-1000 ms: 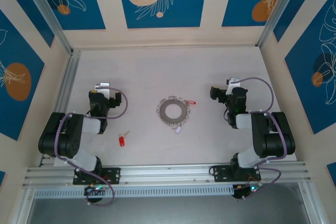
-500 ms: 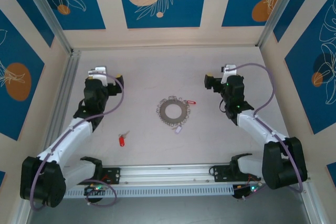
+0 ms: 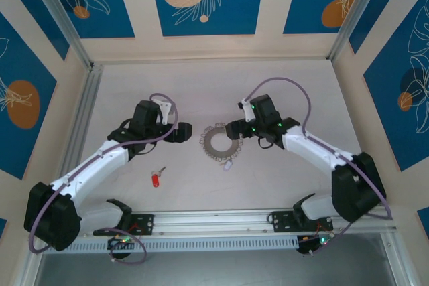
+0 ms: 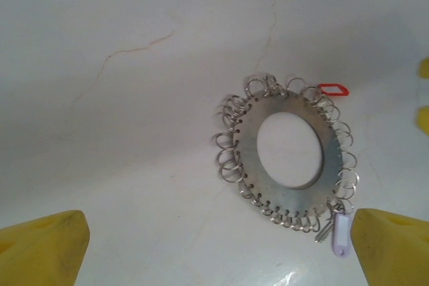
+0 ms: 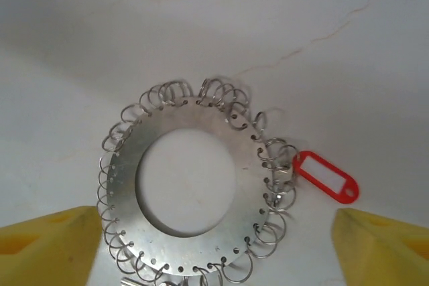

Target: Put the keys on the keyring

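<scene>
The red-headed key [image 3: 156, 179] is tiny, light and stiff, with a smooth plastic head and a short thin blade, and it lies flat on the desk [image 3: 201, 85]. I judge it will skid under a finger rather than lift. The head is its thickest part, so that is the place to pinch it, across the flat faces, leaving the blade free. It lies alone, well apart from the keyring [image 3: 221, 142], to the near-left of it.

The keyring is a flat metal disc with a wide hole. Its rim is drilled and fringed with many small split rings [image 5: 221, 90]. A red tag [image 5: 326, 177] hangs off one side and a pale tag [image 4: 340, 236] off another. It looks rigid and heavier than the key, yet likely to slide on the smooth desk. The little rings look springy and loose, and would need steadying. Taking the disc by its rim, between rings, seems surest.

The left pincer [image 4: 216, 249] stands open and empty just left of the keyring, its yellow fingers [image 4: 43, 249] spread wide and the disc ahead of them. The right pincer [image 5: 214, 242] is open too, at the keyring's far-right edge, its fingers [image 5: 379, 242] set closer together than the disc is wide. No finger appears to touch the keyring. The key lies on the left pincer's side, farther from the keyring than that pincer.
</scene>
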### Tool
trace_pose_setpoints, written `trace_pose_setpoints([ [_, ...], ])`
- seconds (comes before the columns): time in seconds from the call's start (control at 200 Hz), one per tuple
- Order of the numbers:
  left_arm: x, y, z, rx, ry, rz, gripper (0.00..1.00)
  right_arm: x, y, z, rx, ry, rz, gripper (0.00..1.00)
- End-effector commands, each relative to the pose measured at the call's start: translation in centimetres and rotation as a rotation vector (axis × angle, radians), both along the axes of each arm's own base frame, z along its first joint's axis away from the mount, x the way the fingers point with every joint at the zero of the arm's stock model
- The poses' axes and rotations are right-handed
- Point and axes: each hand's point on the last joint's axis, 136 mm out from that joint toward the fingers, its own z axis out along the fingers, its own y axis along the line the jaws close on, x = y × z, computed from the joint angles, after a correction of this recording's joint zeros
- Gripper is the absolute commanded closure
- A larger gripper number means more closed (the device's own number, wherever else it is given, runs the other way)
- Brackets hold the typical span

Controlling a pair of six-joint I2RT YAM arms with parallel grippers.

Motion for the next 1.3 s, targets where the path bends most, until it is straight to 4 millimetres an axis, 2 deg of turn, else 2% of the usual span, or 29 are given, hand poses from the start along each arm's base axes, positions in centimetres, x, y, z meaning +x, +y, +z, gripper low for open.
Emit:
trace_pose_setpoints([
  [0.0, -0.7, -0.9, -1.0, -0.062, 0.059, -0.016, 0.0, 0.1, 2.4, -0.3, -0.03, 0.063, 0.094, 0.25],
  [0.095, -0.9, -0.9, -1.7, -0.082, 0.073, 0.0, 0.0, 1.2, 3.9, -0.9, -0.048, 0.087, 0.124, 0.39],
  [0.195, -1.3, 0.2, -2.3, -0.056, 0.121, 0.047, 0.01, 1.8, 4.9, -1.4, -0.045, 0.117, 0.143, 0.45],
  [0.3, -2.8, 3.6, -3.0, 0.065, 0.196, 0.157, 0.02, 1.8, 5.6, -1.3, -0.034, 0.12, 0.16, 0.45],
  [0.42, -5.5, 7.5, -4.4, 0.166, 0.267, 0.306, 0.02, 1.4, 6.1, -1.3, 0.004, 0.122, 0.159, 0.43],
  [0.54, -8.0, 9.5, -6.7, 0.204, 0.349, 0.405, 0.03, 0.8, 6.9, -1.6, 0.067, 0.147, 0.17, 0.38],
  [0.675, -9.9, 11.1, -9.1, 0.234, 0.414, 0.495, 0.07, 0.3, 7.3, -0.6, 0.114, 0.114, 0.194, 0.36],
  [0.82, -10.7, 11.2, -11.4, 0.261, 0.466, 0.514, 0.1, 0.0, 7.0, 1.0, 0.134, 0.053, 0.21, 0.36],
  [0.895, -10.8, 11.2, -12.0, 0.303, 0.477, 0.504, 0.17, -0.1, 6.7, 1.6, 0.142, 0.028, 0.213, 0.35],
  [1.085, -11.2, 10.4, -13.5, 0.341, 0.508, 0.465, 0.36, 0.2, 5.4, 1.8, 0.171, 0.015, 0.183, 0.35],
  [1.29, -12.1, 9.6, -14.7, 0.344, 0.533, 0.429, 0.46, 0.4, 4.2, 1.5, 0.17, 0.017, 0.156, 0.35],
])
